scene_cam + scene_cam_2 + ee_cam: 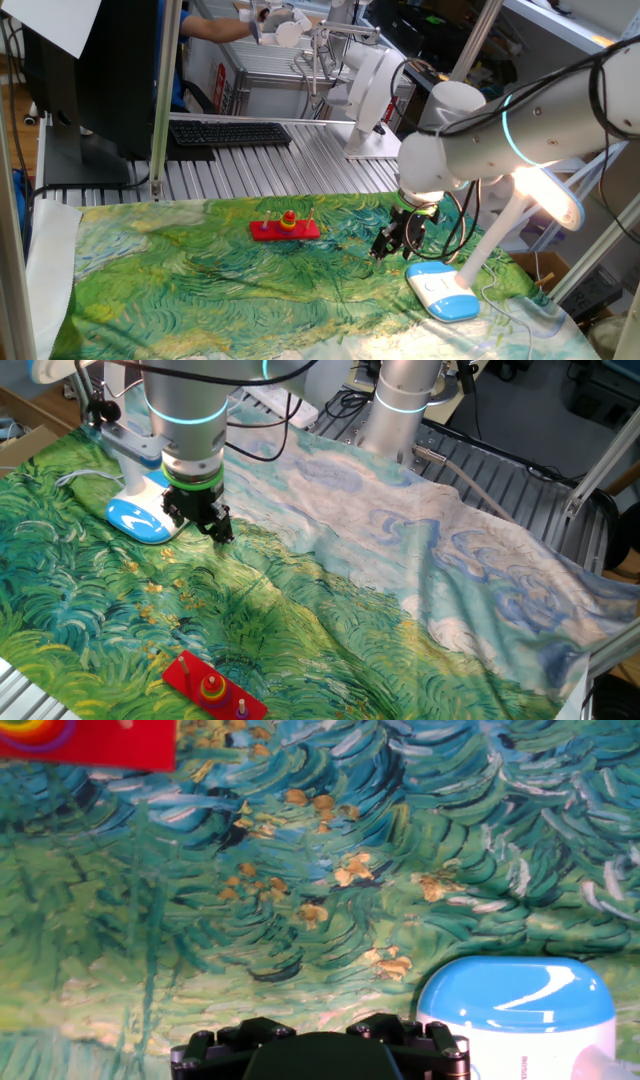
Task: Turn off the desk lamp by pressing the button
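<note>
One fixed view looks at you from the cloth's long edge, mid-range, facing the keyboard bench. The other fixed view sits opposite — high, closer, angled down. Both share the white blue-rimmed desk lamp [447, 291] and red flat peg toy [214, 687]. Hand view hangs low over the painted green-blue cloth [300, 890] — lamp base bottom right.

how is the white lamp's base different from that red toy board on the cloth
The desk lamp has a rounded white base rimmed light blue; the red board is a flat red rectangle. The base carries a slanted white stem up to a lit head; the board carries short pegs, one with stacked coloured rings. The gripper hangs right beside the base, well away from the board. Both rest on the painted cloth.
</note>
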`<action>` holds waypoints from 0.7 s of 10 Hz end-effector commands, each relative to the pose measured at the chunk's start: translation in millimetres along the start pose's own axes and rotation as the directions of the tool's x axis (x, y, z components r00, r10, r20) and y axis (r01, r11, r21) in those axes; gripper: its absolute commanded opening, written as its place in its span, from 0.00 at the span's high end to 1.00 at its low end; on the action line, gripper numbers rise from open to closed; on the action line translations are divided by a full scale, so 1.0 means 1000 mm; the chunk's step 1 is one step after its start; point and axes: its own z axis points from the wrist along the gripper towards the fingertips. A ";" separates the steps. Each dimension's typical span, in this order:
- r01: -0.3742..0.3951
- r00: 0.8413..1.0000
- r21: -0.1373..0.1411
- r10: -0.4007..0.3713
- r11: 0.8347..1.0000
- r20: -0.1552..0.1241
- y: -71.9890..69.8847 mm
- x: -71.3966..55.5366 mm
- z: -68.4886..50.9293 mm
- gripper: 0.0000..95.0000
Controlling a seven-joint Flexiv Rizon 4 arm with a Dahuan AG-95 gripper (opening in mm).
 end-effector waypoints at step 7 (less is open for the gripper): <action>-0.082 0.995 -0.070 0.077 0.994 -0.068 -0.041 -0.016 0.013 0.20</action>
